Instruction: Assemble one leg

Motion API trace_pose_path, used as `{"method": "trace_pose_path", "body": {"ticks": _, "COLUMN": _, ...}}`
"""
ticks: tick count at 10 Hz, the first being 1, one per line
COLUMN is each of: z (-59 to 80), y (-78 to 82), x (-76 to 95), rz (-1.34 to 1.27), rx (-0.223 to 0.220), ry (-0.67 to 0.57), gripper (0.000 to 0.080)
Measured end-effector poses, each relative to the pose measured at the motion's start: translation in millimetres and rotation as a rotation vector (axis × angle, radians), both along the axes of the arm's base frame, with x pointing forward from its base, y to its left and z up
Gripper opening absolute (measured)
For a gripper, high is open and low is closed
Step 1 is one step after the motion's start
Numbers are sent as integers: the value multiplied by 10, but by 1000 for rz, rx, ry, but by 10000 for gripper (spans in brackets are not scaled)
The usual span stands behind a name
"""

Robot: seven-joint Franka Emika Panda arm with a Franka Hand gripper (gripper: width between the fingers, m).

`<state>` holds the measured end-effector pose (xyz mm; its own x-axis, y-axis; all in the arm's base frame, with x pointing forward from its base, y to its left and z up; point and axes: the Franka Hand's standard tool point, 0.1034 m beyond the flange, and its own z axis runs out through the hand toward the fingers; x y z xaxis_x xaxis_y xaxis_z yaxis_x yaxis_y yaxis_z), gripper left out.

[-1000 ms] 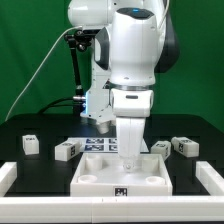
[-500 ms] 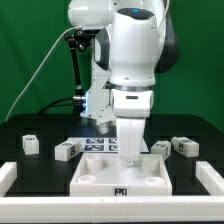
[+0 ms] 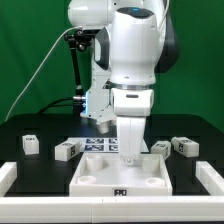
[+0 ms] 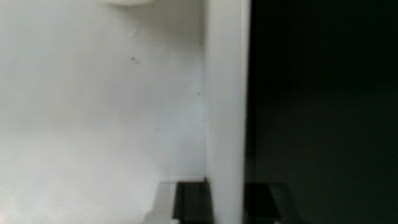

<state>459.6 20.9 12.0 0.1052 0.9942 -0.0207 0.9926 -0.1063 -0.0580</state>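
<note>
Several small white tagged legs lie on the black table behind the large white tray-like board [image 3: 88,180]: one at the far left [image 3: 31,144], one beside it [image 3: 67,150], and two on the exterior view's right [image 3: 160,147] [image 3: 185,146]. My gripper [image 3: 130,152] is down at the board's far rim, holding no leg. In the wrist view the two dark fingers [image 4: 192,203] stand on either side of the board's raised rim [image 4: 224,100], pressed against it, so the gripper [image 4: 228,205] is shut on that rim.
The marker board [image 3: 98,145] lies flat behind the tray-like board. White bars edge the table at the left [image 3: 8,172] and right [image 3: 210,172]. The arm's big white body hides the table's middle back.
</note>
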Motion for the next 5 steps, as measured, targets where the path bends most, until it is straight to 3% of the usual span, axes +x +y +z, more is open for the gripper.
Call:
{"method": "trace_pose_path", "body": {"ticks": 2, "z": -13, "y": -62, "x": 42, "rz": 60, "rx": 10, "ry": -22, "gripper": 61}}
{"method": "trace_pose_path", "body": {"ticks": 5, "z": -15, "y": -21, "x": 55, "rz": 61, "rx": 13, "ry": -33, "gripper": 61}}
